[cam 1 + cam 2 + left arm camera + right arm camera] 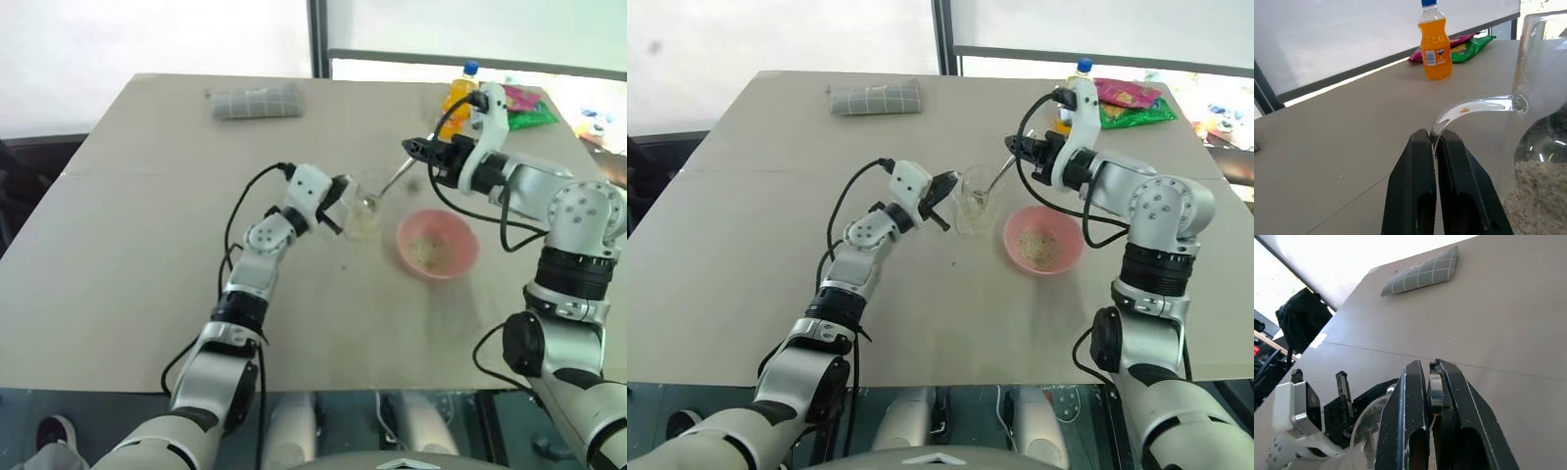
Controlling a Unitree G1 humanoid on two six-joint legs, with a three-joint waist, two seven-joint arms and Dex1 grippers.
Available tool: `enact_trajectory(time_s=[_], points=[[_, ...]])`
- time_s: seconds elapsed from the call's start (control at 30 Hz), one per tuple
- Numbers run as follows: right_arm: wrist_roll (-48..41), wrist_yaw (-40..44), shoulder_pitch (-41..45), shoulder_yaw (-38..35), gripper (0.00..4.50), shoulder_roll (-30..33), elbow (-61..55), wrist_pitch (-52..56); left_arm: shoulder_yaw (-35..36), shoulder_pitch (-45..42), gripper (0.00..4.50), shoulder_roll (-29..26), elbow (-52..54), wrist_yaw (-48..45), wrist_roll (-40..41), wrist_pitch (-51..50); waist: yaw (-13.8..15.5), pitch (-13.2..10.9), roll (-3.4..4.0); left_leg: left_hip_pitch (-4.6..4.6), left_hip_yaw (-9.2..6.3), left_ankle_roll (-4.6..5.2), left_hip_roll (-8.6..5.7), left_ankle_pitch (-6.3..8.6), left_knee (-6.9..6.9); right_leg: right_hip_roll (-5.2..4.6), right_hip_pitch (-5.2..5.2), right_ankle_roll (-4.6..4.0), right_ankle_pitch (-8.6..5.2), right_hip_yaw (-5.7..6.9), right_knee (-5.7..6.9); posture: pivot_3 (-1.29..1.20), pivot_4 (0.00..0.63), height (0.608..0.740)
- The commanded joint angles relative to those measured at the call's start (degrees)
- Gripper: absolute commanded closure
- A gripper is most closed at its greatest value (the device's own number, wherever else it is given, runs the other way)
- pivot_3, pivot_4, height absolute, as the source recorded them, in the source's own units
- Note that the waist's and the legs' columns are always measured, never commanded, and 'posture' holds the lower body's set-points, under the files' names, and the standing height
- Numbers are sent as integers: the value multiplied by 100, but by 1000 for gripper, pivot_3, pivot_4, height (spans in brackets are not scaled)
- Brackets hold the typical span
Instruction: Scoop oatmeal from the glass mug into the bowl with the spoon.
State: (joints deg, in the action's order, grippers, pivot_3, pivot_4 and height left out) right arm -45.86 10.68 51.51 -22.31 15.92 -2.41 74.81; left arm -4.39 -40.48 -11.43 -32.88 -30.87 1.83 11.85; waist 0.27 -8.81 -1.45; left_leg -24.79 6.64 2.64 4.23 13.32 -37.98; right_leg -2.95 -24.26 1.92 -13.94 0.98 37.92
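The glass mug (362,211) stands on the table's middle with pale oatmeal (1540,188) in its bottom. My left gripper (1434,134) is shut on the mug's curved clear handle, from the mug's left. My right gripper (1429,364) is shut on the handle end of the spoon (390,182), up and to the right of the mug. The spoon slants down so that its small bowl sits inside the mug's mouth. Just right of the mug lies the pink bowl (437,243) with a little oatmeal (431,253) in it.
An orange bottle (457,93) with a blue cap stands at the back right, behind my right arm. Pink and green snack bags (524,106) lie beside it. A folded grey checked cloth (257,101) lies at the table's far edge.
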Motion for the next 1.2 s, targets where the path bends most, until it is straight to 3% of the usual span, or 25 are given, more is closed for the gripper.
enact_trajectory(time_s=[0.03,0.33,0.83,1.0,1.2], points=[[-223,-267,140,-439,4500,132,-248,221,-67,-144,4468,131,-269,22,-62,152,14,0,0,0,0,0,0,0,-1,0,0,0,0,0,0,0,150,740],[-629,-892,196,-1131,4500,75,-372,615,-105,-424,4468,365,-872,30,-98,454,48,0,1,-2,-3,2,-1,1,-1,0,0,0,0,1,-1,0,150,740],[-1683,-2576,242,-2920,4500,-379,37,1068,-127,-350,4468,319,-1147,104,-212,1064,42,3,6,-3,-5,3,0,1,-3,0,1,0,0,2,1,0,150,740],[-2355,-3387,158,-3342,4500,-625,99,977,-99,-224,4468,333,-1081,233,-255,1256,30,5,9,-2,-7,3,0,2,-2,1,1,1,0,2,2,0,150,740],[-3556,-4305,3,-3190,4500,-530,145,584,-117,-56,4468,335,-1136,367,-316,1506,15,9,15,-1,-8,4,0,2,-2,1,1,1,0,1,2,0,150,740]])
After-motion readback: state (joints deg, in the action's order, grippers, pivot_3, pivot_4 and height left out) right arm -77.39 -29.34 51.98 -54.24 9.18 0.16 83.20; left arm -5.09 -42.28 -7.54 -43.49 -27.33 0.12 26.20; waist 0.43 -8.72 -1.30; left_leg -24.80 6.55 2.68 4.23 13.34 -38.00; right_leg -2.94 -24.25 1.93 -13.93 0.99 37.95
